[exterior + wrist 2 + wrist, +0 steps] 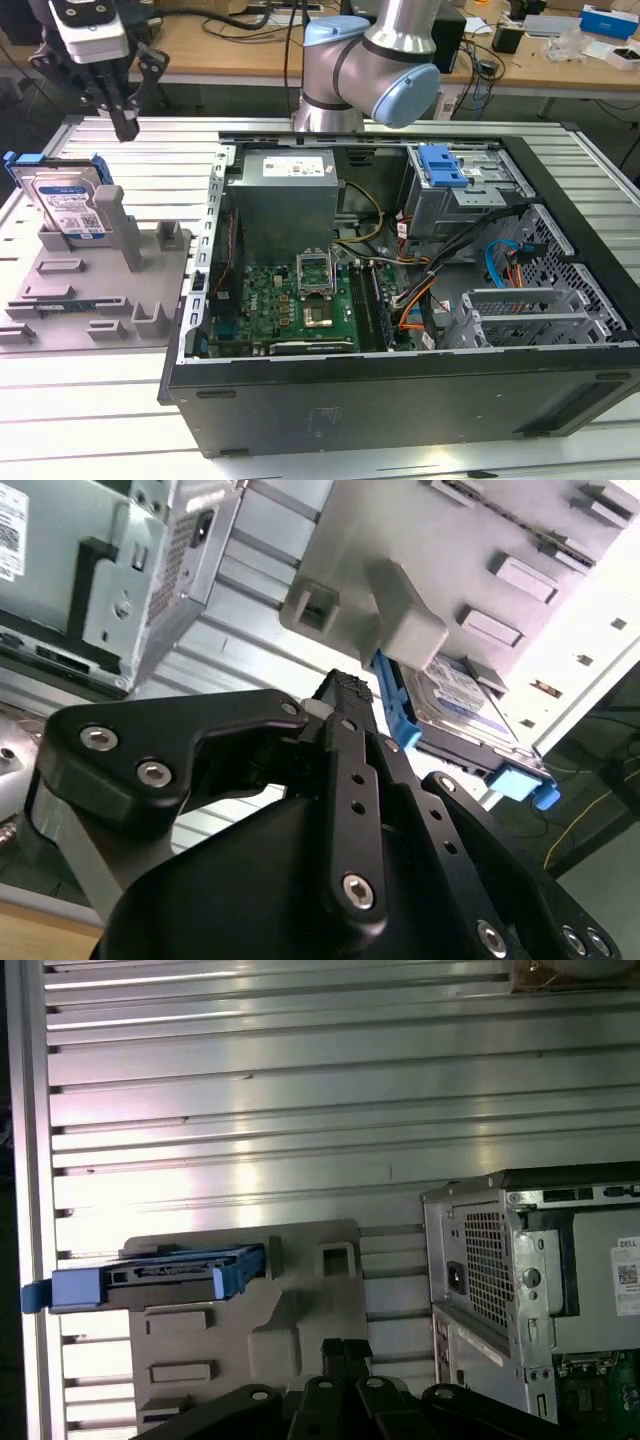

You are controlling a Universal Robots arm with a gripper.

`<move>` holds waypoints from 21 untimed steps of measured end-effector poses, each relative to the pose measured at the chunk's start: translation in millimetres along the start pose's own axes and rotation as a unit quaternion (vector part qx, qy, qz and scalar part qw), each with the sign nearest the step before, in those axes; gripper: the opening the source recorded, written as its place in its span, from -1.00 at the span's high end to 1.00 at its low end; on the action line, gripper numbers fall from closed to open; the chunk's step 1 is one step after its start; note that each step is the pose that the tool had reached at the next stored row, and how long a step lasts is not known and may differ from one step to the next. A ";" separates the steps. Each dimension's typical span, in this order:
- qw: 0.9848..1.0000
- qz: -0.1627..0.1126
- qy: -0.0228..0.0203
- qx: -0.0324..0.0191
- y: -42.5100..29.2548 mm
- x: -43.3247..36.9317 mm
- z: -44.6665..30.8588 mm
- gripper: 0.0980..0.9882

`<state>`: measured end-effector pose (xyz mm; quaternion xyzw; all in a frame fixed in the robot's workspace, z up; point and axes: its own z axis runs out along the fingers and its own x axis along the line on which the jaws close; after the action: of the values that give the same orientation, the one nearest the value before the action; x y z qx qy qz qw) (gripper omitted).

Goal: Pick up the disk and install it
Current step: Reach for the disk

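Observation:
The disk [68, 205] is a silver drive with a white-and-blue label in a bright blue carrier. It stands on edge in a grey holder [100, 290] at the exterior view's left. My gripper [125, 128] hangs in the air above the holder, a little toward the exterior view's right of the disk and apart from it. Its black fingers are pressed together with nothing between them. In the first wrist view the disk [160, 1278] shows edge-on beyond the fingertips [345, 1352]. In the second wrist view the disk [470, 705] lies past the gripper [345, 692].
An open computer case [400, 400] lies on the slatted metal table [60, 420], right beside the holder. Inside are a power supply [285, 200], a motherboard [290, 300], cables, and a drive bay with a blue latch [443, 165]. The arm's base [340, 90] stands behind the case.

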<state>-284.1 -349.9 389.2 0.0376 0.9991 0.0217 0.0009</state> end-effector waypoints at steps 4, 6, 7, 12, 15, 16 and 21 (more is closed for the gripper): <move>1.000 0.000 0.002 0.000 9.1 20.2 1.2 0.98; 1.000 0.000 0.003 0.000 12.2 26.9 1.5 0.98; 1.000 0.000 0.003 0.000 13.7 30.0 1.7 0.98; 1.000 0.000 0.005 0.000 22.2 49.4 2.9 0.98; 1.000 0.000 0.007 0.001 25.5 60.1 3.6 0.98; 1.000 0.000 0.008 0.001 25.6 60.7 3.7 0.98; 1.000 0.000 0.009 0.001 25.6 61.3 3.7 0.98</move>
<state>-343.3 -319.5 386.6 0.0379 0.9990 0.0214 -0.0083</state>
